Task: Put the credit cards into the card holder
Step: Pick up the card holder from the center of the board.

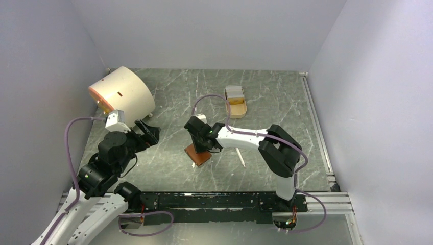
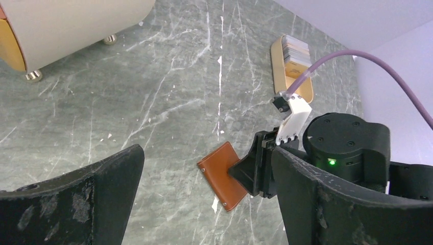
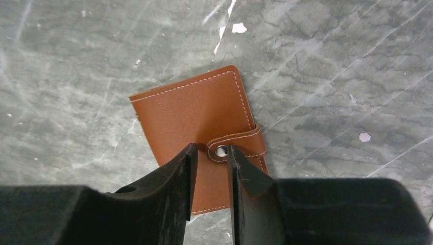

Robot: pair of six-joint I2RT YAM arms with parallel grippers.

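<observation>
Right wrist view alone shows the right gripper [image 3: 212, 150] narrowed around the snap tab [image 3: 241, 143] of the closed card holder [image 3: 189, 109] on the tabletop [image 3: 332, 76]; pinching, can't tell. Left gripper [image 2: 207, 158] wide, empty. Credit cards [image 2: 296, 47] sit in the tray [image 2: 278, 66].

- Left arm [image 1: 111, 149]: rounded black joint housings, with white shells on the links nearer the base.
- Right arm [image 1: 240, 138]: a smooth, tapering white link between blocky black joints.
- Cable [image 2: 327, 57]: purple-grey, round and glossy; each arm carries one.
- Left fingers [image 2: 76, 204]: broad, curved, matte black, scuffed with pale scratches and chips.
- Right fingers [image 3: 168, 194]: black and wedge-shaped, narrowing to slim tips, with a small round hole in one.
- Wrist housing [image 2: 347, 143] of the right arm: a black drum with a ring of small screws on its face and a green light [image 2: 332, 162].
- Bracket [image 2: 295, 120]: white, angular, with small screws along its lower edge.
</observation>
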